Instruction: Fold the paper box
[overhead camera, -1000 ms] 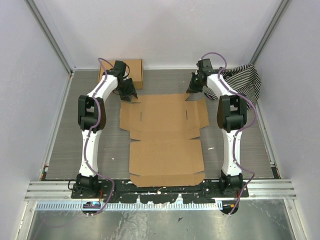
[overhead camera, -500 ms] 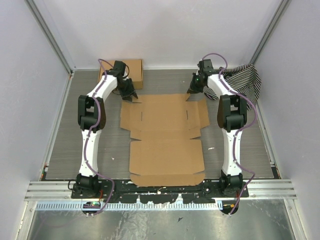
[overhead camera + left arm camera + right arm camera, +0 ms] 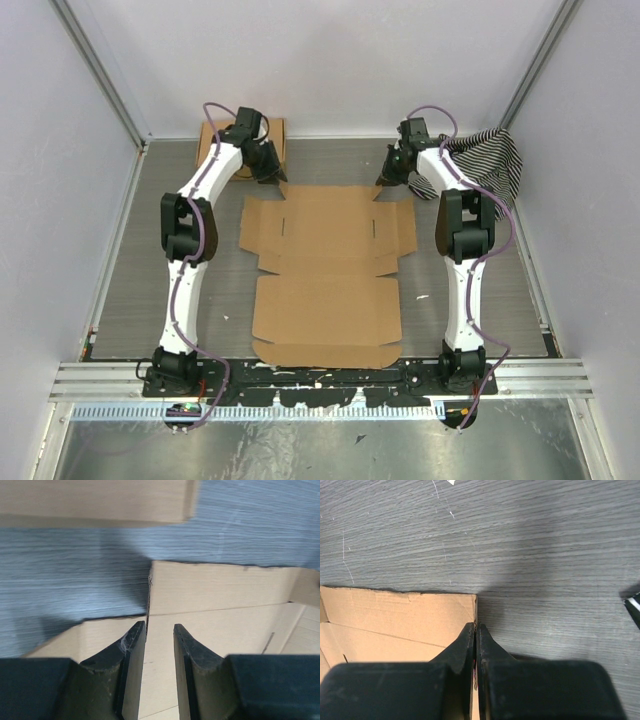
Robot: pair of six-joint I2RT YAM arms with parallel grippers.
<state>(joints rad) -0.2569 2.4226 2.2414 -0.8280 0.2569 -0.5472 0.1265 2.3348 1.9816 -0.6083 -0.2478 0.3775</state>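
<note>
**Corner grips could fail**

The left pincer hangs with jaws apart over the far left corner of the paper box, which lies flat in the middle of the desk. The flap edge sits to one side of the gap, so closing may miss it. The right pincer is clamped on the far right corner, and that thin bite could slip.

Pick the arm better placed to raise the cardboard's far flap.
Right, probably. Its jaws are shut on the far right corner edge of the flat brown corrugated cardboard sheet; the left jaws stand apart over the far left corner, gripping nothing.
</note>
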